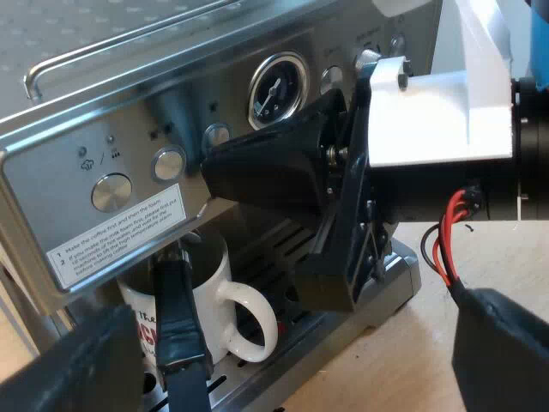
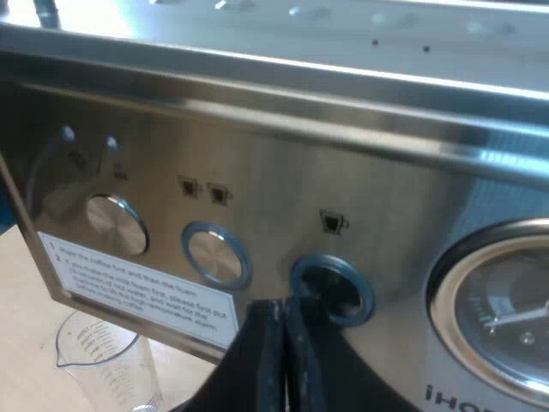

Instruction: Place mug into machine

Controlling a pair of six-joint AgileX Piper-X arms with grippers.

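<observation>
A white mug (image 1: 210,300) with red lettering stands upright on the drip tray (image 1: 283,360) of the espresso machine (image 1: 129,103), under the brew head. A dark holder handle (image 1: 182,335) juts out from the machine just in front of the mug. My left gripper (image 1: 292,378) hangs open a short way from the tray, with nothing between its fingers. My right gripper (image 2: 287,309) is shut, its joined tips touching a round blue-ringed button (image 2: 334,287) below a cup symbol. From the left wrist view, that right gripper (image 1: 214,167) points at the button row above the mug.
A pressure gauge (image 1: 277,88) sits on the steel panel near the right arm. A clear measuring glass (image 2: 103,360) stands on the wooden table beside the machine. Other round buttons (image 2: 214,253) and a white instruction label (image 2: 141,292) line the panel.
</observation>
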